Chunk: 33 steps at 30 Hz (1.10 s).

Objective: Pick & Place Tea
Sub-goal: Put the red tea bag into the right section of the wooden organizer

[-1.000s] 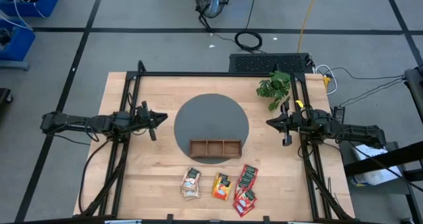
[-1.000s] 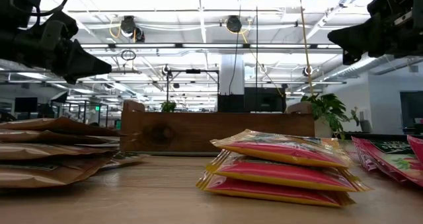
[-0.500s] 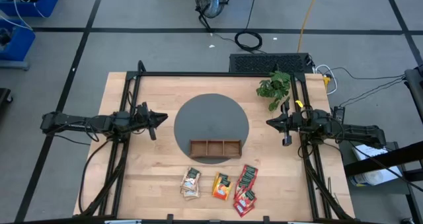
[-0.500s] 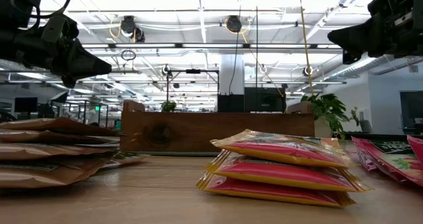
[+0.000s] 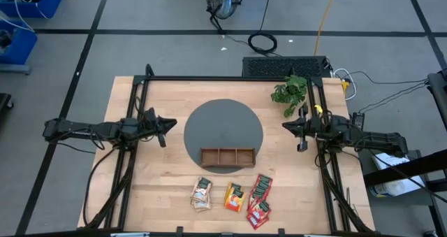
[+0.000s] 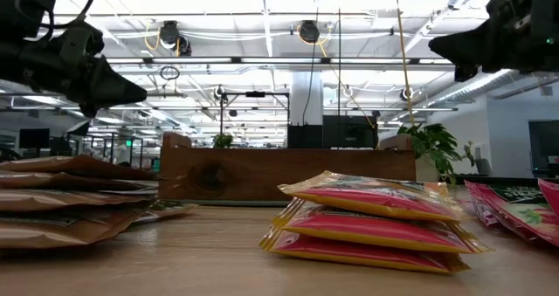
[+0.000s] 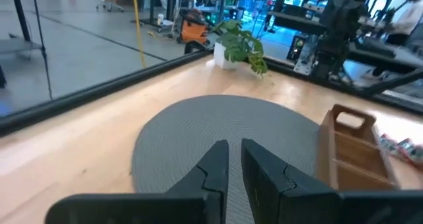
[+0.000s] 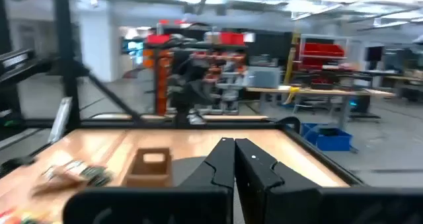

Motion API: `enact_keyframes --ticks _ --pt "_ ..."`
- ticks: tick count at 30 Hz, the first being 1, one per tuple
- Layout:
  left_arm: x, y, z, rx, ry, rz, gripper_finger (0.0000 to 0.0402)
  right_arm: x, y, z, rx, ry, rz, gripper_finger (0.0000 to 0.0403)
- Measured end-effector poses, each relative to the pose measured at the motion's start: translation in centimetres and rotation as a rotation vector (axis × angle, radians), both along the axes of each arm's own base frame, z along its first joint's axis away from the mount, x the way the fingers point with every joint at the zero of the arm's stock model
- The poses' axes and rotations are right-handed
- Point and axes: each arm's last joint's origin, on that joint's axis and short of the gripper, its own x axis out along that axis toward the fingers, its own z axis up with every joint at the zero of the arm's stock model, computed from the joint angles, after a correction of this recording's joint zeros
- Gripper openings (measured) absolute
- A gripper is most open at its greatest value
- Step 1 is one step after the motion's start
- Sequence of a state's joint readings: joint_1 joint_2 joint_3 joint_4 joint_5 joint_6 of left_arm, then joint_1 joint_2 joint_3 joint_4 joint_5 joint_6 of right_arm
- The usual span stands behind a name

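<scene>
Table [image 5: 140,188]: we see a wooden top with a black frame along its left, right and far edges.
Mat [image 5: 223,128]: round and grey, at the table's middle.
Left arm: we find it reaching in over the left edge — its gripper [image 5: 171,124] hangs just left of the mat, fingers [image 7: 215,164] nearly together with a thin gap, holding nothing.
Right arm: it comes in over the right edge — its gripper [image 5: 286,128] hangs just right of the mat, fingers [image 8: 225,159] pressed together, empty.
Tray [image 5: 228,156]: three compartments, on the mat's near rim.
Plant [image 5: 290,92]: near the far right corner.
Tea [image 5: 236,196]: we count three piles by the near edge, beige at left, orange in the middle, red at right, all just in front of the tray.
</scene>
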<state>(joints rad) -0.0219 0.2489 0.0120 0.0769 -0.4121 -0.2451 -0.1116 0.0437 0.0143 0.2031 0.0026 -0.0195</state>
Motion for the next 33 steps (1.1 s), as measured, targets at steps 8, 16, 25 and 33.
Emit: enact_keyframes --ticks 8,16,25,33 --pt "0.3 -0.6 1.4 0.021 -0.140 -0.165 0.0047 -0.1 0.8 1.1 -0.086 -0.104 0.222 0.0001" --pt "0.2 -1.4 2.3 0.102 -0.211 -0.276 0.0047 1.2 3.0 1.3 -0.035 0.033 0.344 0.0000" --pt "0.6 -1.9 2.4 0.117 -0.215 -0.316 0.0047 3.5 8.5 7.3 -0.121 0.287 0.460 0.0000" --pt "2.9 -3.3 3.5 0.090 -0.188 -0.396 0.0047 4.4 16.7 9.1 -0.290 0.553 0.472 0.0000"
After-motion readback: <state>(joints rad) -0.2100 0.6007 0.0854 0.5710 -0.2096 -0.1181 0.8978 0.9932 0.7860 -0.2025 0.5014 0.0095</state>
